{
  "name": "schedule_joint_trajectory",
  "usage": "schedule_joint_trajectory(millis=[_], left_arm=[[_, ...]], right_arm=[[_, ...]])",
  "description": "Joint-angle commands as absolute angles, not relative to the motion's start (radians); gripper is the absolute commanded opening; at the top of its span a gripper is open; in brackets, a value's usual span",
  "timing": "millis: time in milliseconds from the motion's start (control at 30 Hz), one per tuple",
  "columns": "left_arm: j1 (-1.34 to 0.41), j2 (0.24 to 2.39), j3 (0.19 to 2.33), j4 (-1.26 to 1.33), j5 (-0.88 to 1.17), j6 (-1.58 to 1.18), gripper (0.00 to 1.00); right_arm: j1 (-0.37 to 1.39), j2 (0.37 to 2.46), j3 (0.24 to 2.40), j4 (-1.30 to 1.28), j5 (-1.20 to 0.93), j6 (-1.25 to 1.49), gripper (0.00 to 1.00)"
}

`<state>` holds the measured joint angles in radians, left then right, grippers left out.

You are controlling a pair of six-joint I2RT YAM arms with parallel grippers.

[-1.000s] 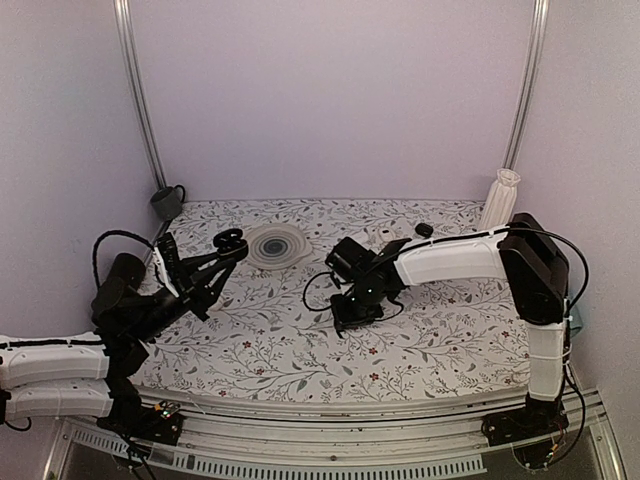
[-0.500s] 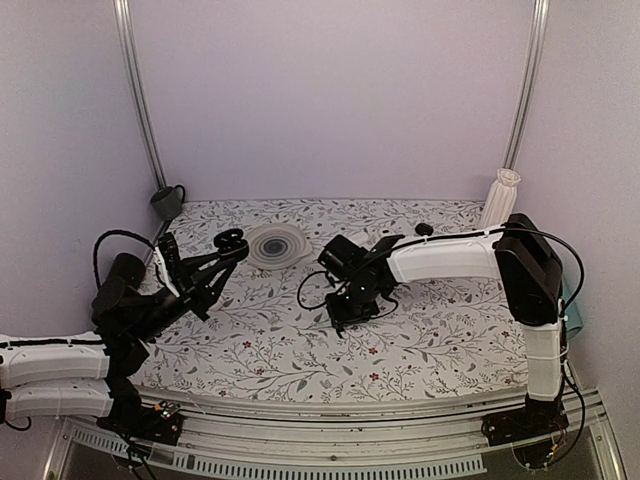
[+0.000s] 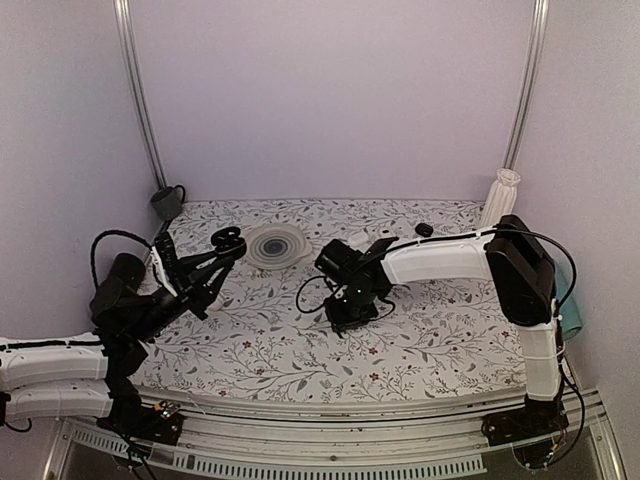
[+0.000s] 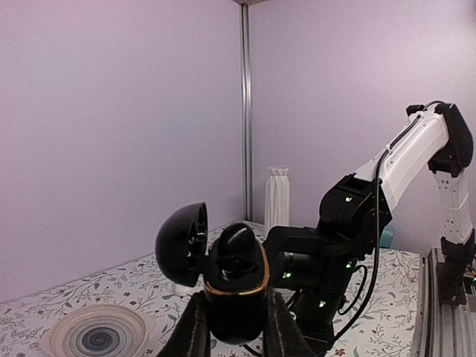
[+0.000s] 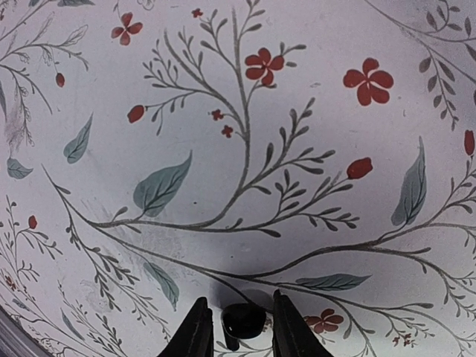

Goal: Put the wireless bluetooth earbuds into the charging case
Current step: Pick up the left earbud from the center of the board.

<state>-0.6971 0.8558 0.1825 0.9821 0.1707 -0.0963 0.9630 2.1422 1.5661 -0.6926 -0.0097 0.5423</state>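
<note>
— Since the charging case (image 4: 236,290) matters most, where is it?
— Up off the table (image 5: 223,111), clamped between the left gripper's (image 4: 236,312) fingers, its lid (image 4: 182,244) swung open to one side. The first earbud (image 4: 236,242) sits inside it.
— And the second earbud (image 5: 244,321)?
— Lying on the floral tabletop between the right gripper's (image 5: 238,303) lowered fingers. Whether they pinch it or only flank it, I cannot tell.
— Anything nearby?
— A ribbed round dish (image 3: 277,244) lies just beyond the held case, and a white vase (image 3: 499,198) stands at the far right corner.
</note>
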Motion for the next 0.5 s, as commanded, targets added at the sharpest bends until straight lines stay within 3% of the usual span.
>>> schedule_joint_trajectory(millis=[0, 467], left_arm=[[-0.687, 0.839, 0.184, 0.998, 0.163, -0.078, 0.0], [-0.687, 0.842, 0.176, 1.01, 0.163, -0.077, 0.0]], right_arm=[[0.972, 2.162, 1.601, -0.717, 0.0, 0.548, 0.28], [1.001, 2.195, 1.68, -0.823, 0.081, 0.548, 0.26]])
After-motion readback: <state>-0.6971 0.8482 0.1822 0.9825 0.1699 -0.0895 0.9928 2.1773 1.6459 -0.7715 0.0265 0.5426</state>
